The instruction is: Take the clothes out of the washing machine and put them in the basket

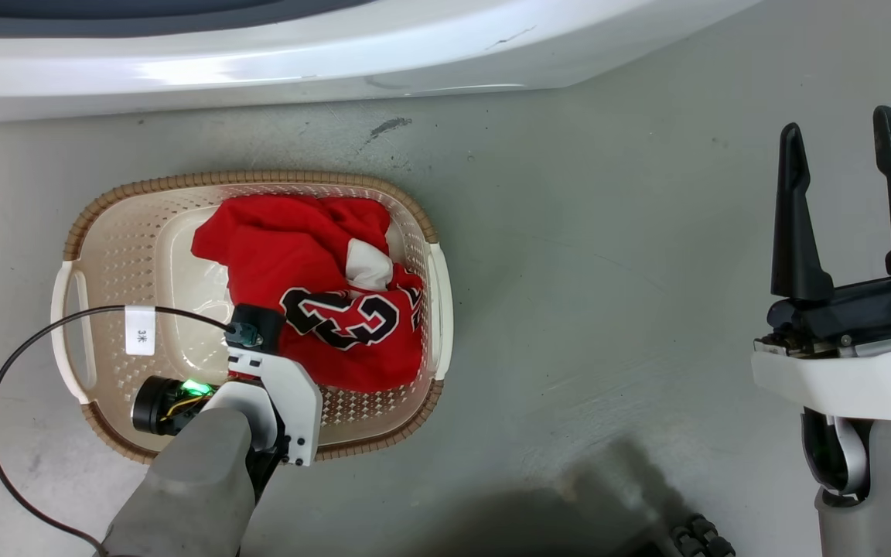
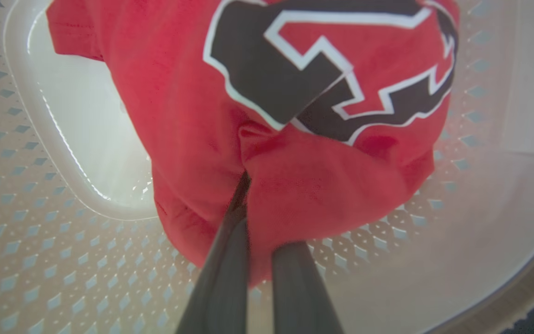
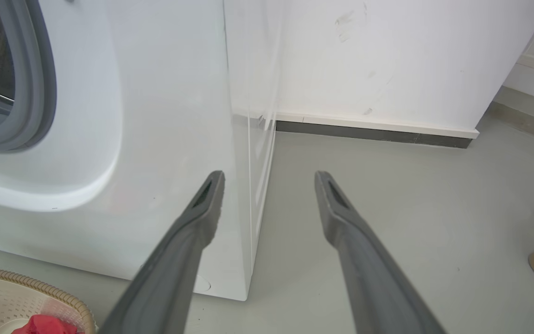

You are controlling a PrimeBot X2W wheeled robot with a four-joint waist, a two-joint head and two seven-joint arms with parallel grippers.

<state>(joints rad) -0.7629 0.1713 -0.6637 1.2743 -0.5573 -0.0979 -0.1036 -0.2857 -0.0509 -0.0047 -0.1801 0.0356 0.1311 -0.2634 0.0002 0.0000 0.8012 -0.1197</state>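
Clothes (image 1: pixel 298 263) lie in the basket (image 1: pixel 260 179); left tool (image 2: pixel 260 218) apparently pinches them; right tool (image 1: pixel 838 131) gapes empty.

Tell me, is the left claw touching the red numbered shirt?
Touching. The left wrist view shows the left gripper pinching a fold of the jersey between its fingers.

Down at floor level now, and this looks like a laundry corner, a home utility room or something set up like one. A big white front-loading washing machine (image 3: pixel 165 139) with a grey rubber door seal (image 3: pixel 40 93) stands on a bare grey floor (image 1: pixel 608 255). A plain white wall (image 3: pixel 387 60) with a dark skirting strip (image 3: pixel 369 133) runs behind. A cream plastic basket (image 1: pixel 260 179) of red clothes (image 1: pixel 291 255) sits just in front.
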